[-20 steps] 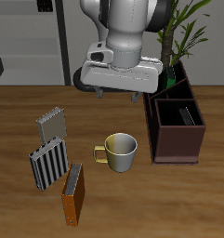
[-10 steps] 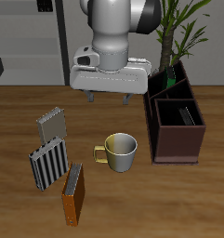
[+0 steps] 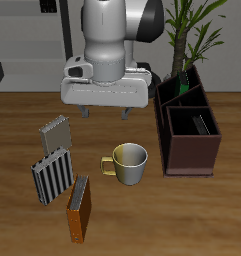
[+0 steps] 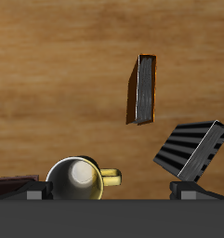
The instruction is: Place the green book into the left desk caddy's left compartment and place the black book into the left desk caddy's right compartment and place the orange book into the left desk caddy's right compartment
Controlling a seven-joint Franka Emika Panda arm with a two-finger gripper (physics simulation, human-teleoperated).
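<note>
The hand (image 3: pixel 105 108), seemingly empty, hovers high behind the mug.

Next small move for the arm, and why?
Probably carry the tool on toward the table's front and lower over the orange book. The tool looks empty and hangs high behind the mug, the black book already stands in the left desk caddy, and the orange book lies free on the table.

The orange book (image 3: pixel 79 209) lies nearer the front than the mug (image 3: pixel 128 163)
</note>
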